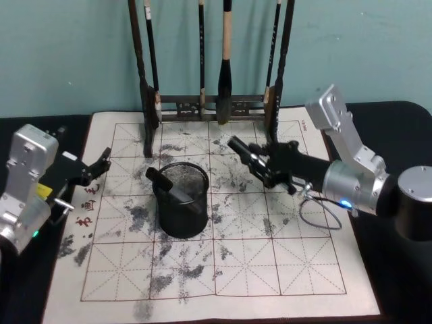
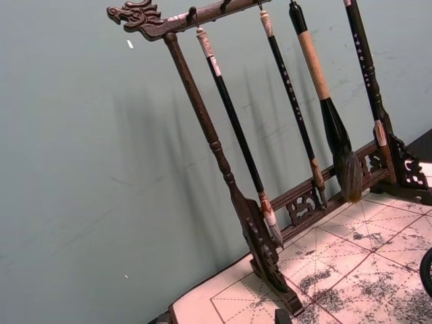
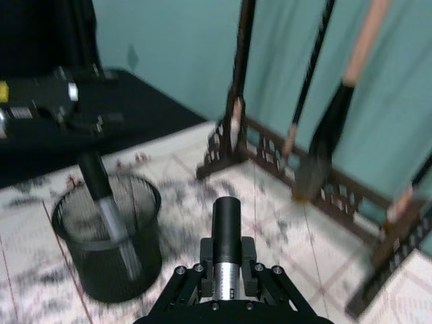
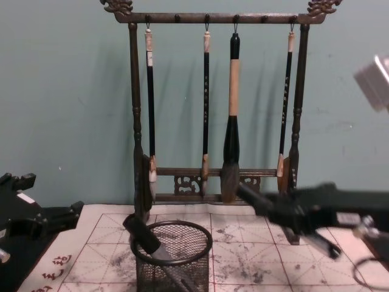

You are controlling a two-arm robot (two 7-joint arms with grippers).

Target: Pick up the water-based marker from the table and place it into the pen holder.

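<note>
My right gripper (image 1: pixel 256 160) has its jaws pinched on the water-based marker (image 3: pixel 227 233). My left gripper (image 1: pixel 101 166) has its jaws spread and holds nothing, over the left edge of the table (image 1: pixel 270 266).

A teal wall (image 1: pixel 67 54) closes the room behind. The table carries a cream felt mat with a red grid, blotched with ink, and its dark border runs along both sides. At the back of the mat stands the wooden brush rack (image 4: pixel 135 121). The chest view takes in its full top rail with four calligraphy brushes (image 4: pixel 233 121) hanging from hooks. My left wrist view adds the carved dragon head at the rail's end.

The pen holder (image 1: pixel 194 217), black wire mesh, stands upright near the middle of the mat. A second marker (image 1: pixel 169 187) leans inside it, cap up and above the rim.

I hold the water-based marker in the air to the right of the holder, apart from it. From the chest view it is higher than the rim. The head view gives me its black cap pointing toward the rack. My right wrist view shows the silver barrel with dark print between my fingers.

A thin grey cable (image 1: pixel 317 214) loops in the air under my right arm.
</note>
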